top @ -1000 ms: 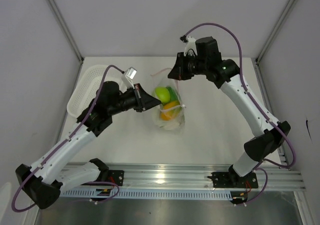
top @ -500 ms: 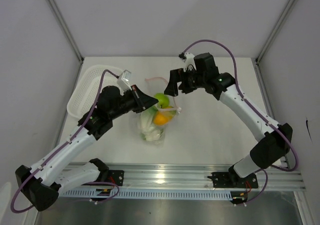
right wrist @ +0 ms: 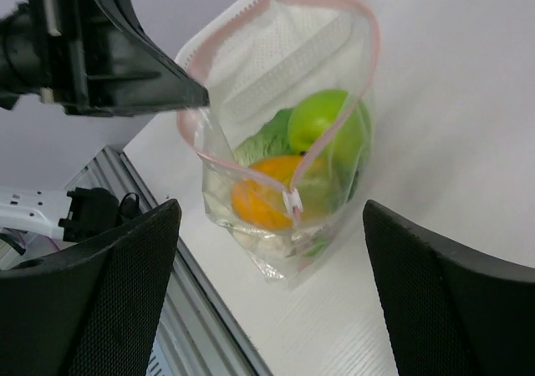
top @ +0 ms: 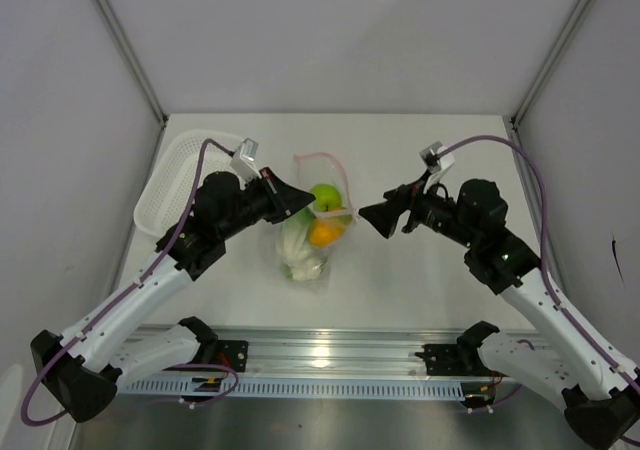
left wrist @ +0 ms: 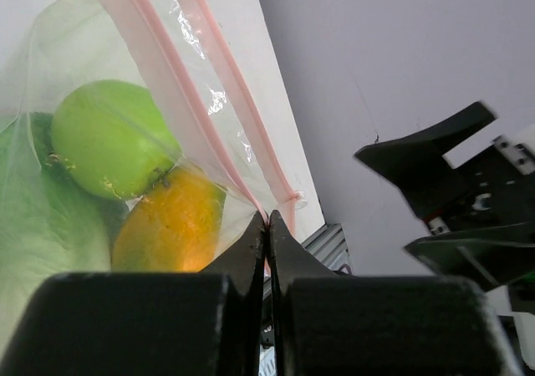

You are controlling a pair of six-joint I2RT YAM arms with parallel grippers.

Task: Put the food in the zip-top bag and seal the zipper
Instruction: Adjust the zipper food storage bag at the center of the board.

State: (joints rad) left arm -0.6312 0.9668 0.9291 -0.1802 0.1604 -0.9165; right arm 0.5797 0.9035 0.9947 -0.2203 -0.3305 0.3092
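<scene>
The clear zip-top bag (top: 309,232) hangs above the table, its mouth wide open, and my left gripper (top: 312,206) is shut on the left side of its rim. The pink zipper (top: 345,175) loops around the mouth, with a white slider (right wrist: 292,202) at the corner nearest my right gripper. All the food lies inside: a green apple (top: 325,198), an orange fruit (top: 322,234), leafy cabbage (top: 297,238) and a whitish piece (top: 306,267) at the bottom. In the left wrist view the fingers meet on the pink strip (left wrist: 267,217). My right gripper (top: 372,217) is open and empty, a short way right of the bag.
A white mesh basket (top: 172,178) sits at the table's left side, behind my left arm. The aluminium rail (top: 330,355) runs along the near edge. Grey walls enclose the table on three sides.
My right gripper opened, let go of the bag's mouth and drew back to the right and nearer. The bag shifted left and toward the near edge, still held by my left gripper.
</scene>
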